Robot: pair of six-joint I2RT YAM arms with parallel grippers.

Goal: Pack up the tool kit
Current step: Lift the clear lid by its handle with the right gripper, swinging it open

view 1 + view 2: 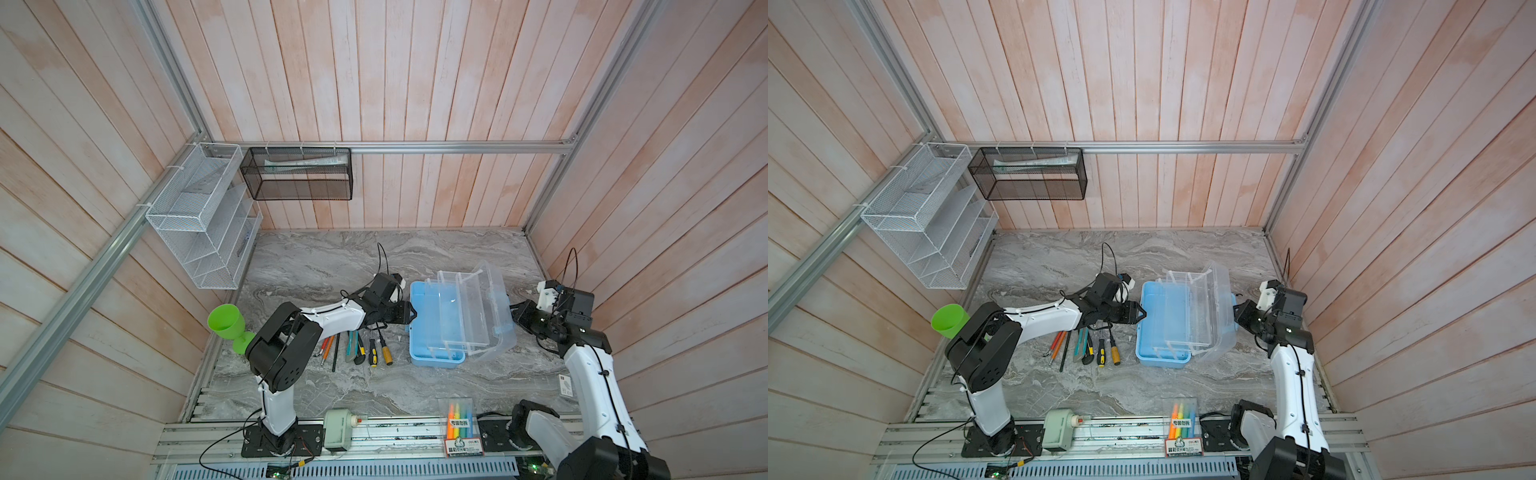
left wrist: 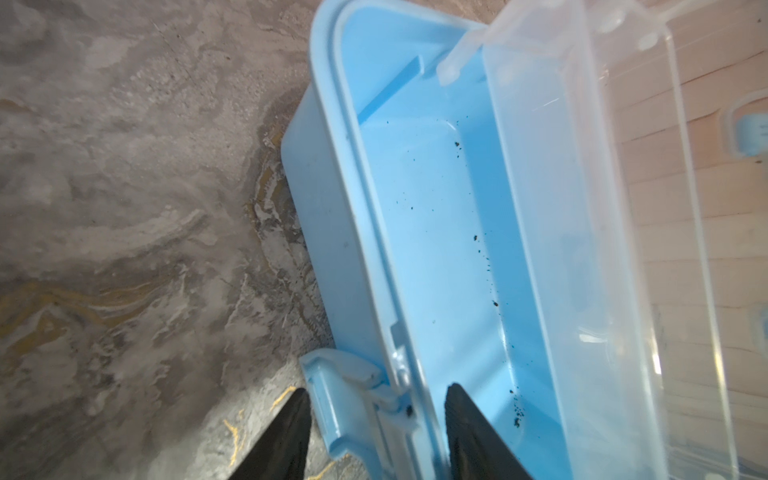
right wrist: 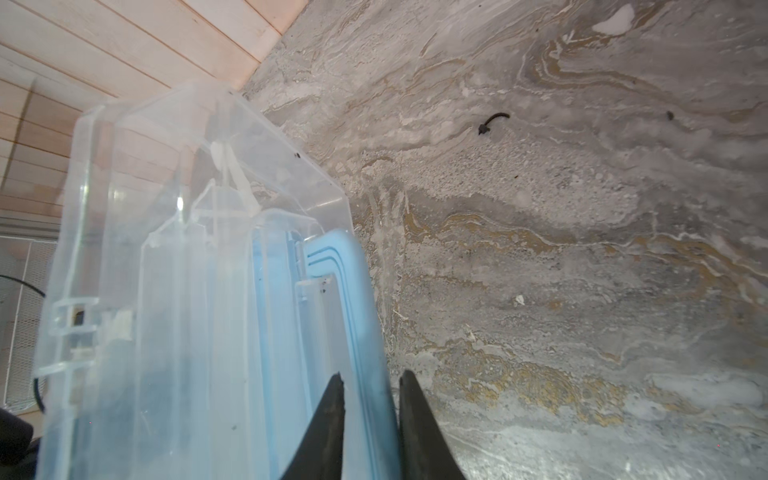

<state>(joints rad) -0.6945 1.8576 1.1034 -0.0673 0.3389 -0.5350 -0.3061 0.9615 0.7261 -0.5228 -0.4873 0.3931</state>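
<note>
The light-blue case (image 1: 428,328) lies open on the marbled worktop (image 1: 332,266), right of the middle in both top views, its inside bare but for dark specks in the left wrist view. Its clear lid (image 1: 490,307) and clear fold-out trays (image 1: 461,316) stand swung up toward the right side.

The left gripper (image 2: 376,419) straddles the case's near-left wall at a blue latch (image 2: 336,399): one of its fingers (image 2: 286,436) is outside the wall, the other inside the tub, set at a middling width. Whether they press the wall cannot be told. The right gripper (image 3: 370,399) reaches the opposite side, its fingers (image 3: 328,424) narrowly parted with the blue handle of the lid between them; whether they clamp it cannot be told either.

Just left of the case, partly under the left arm, the loose tools lie in a row on the worktop: orange-handled tools (image 1: 326,351), a black rod (image 1: 335,353), a teal utility knife (image 1: 350,351), a black-and-yellow screwdriver (image 1: 372,353) and a yellow-handled screwdriver (image 1: 386,353). The left forearm crosses above their upper ends.

Farther out, a green cup (image 1: 226,322) stands at the left edge behind the left arm's elbow. A pack of coloured highlighters (image 1: 459,419) lies at the front edge, well apart from the case, and a small grey box (image 1: 337,430) sits on the front rail. A white wire rack (image 1: 195,216) and a black mesh basket (image 1: 297,174) hang on the walls.
</note>
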